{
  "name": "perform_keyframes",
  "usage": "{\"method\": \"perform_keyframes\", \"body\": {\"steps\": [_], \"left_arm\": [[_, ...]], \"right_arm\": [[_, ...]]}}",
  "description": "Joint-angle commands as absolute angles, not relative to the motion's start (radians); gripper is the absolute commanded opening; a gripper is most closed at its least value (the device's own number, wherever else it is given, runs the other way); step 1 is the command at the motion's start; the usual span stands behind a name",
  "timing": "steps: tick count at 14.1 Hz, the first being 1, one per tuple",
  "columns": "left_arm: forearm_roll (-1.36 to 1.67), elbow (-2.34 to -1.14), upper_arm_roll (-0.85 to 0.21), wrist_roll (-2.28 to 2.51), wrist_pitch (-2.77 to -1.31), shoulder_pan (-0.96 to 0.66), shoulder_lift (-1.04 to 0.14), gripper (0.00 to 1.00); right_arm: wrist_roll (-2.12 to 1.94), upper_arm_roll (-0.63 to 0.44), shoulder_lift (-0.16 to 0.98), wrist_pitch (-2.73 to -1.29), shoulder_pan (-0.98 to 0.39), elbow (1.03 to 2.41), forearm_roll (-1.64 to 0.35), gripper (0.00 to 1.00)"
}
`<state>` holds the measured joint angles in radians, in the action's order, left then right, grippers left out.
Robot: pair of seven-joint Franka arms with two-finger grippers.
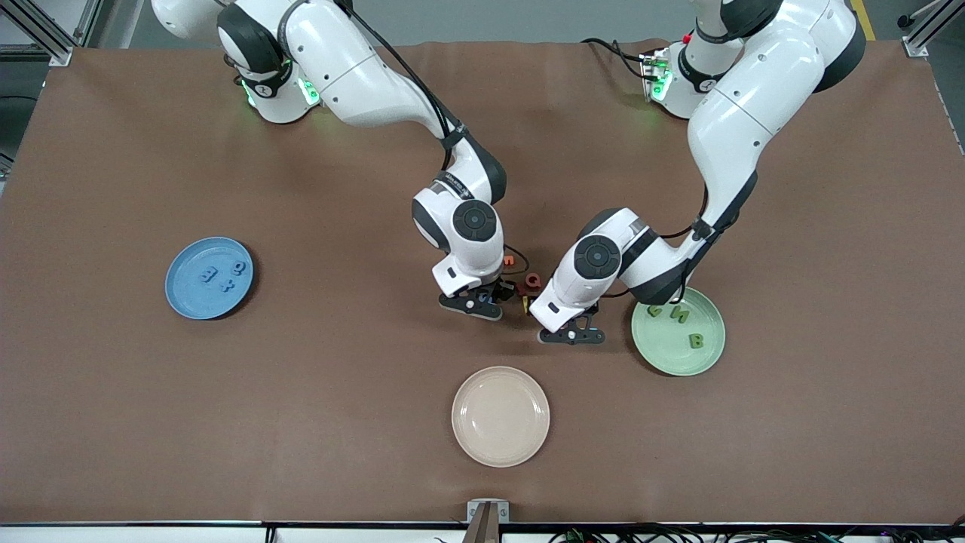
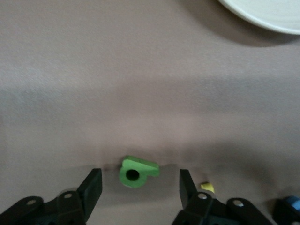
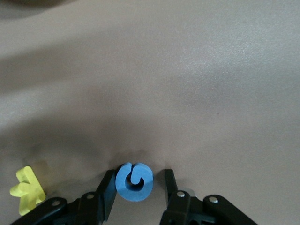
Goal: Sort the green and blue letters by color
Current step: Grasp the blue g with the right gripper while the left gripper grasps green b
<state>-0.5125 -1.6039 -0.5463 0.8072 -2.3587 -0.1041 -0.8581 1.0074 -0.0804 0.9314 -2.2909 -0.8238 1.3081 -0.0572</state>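
The blue plate (image 1: 209, 278) lies toward the right arm's end of the table, well apart from both grippers, and carries three blue letters (image 1: 223, 274). The right gripper (image 1: 473, 302) is down at the table's middle, its fingers (image 3: 107, 191) spread just wide of a round blue letter (image 3: 134, 182) that sits between them on the brown cloth (image 1: 317, 377); whether the pads touch it I cannot tell. A yellow letter (image 3: 27, 189) lies just beside that gripper, between the two grippers. An orange letter (image 1: 510, 262) and a red letter (image 1: 532, 280) lie close by it too. The beige plate (image 1: 500, 415) sits nearer the front camera than both grippers. The left gripper (image 1: 571, 332) is low over the cloth beside the green plate (image 1: 678, 331), fingers (image 2: 92, 188) spread apart, a light green letter (image 2: 136, 171) lying between them, untouched. Three green letters (image 1: 682, 323) rest on the green plate
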Motion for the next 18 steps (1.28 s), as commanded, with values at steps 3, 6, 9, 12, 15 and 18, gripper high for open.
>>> {"method": "perform_keyframes", "body": {"steps": [3, 6, 9, 12, 15, 18], "left_arm": [[-0.546, -1.585, -0.526, 0.799, -2.359, -0.112, -0.876, 0.69], [-0.542, -1.583, -0.526, 0.801, -2.358, -0.126, -0.876, 0.67], [-0.540, -1.583, -0.526, 0.799, -2.358, -0.132, -0.876, 0.63], [-0.540, -1.583, -0.526, 0.796, -2.358, -0.132, -0.877, 0.57], [-0.540, -1.583, -0.523, 0.779, -2.359, -0.130, -0.877, 0.56], [-0.541, -1.583, -0.519, 0.779, -2.388, -0.132, -0.882, 0.55]], "right_arm": [[1.026, -0.091, 0.957, -2.287, -0.836, 1.278, -0.055, 0.28], [1.011, -0.091, 0.950, -2.272, -0.821, 1.278, -0.052, 0.00], [0.870, -0.095, 0.902, -2.122, -0.772, 1.285, -0.049, 0.00], [0.691, -0.098, 0.786, -1.956, -0.680, 1.369, -0.049, 0.00], [0.456, -0.103, 0.559, -1.973, -0.589, 1.646, -0.041, 0.00], [0.277, -0.101, 0.356, -2.029, -0.502, 1.914, 0.035, 0.00]]}}
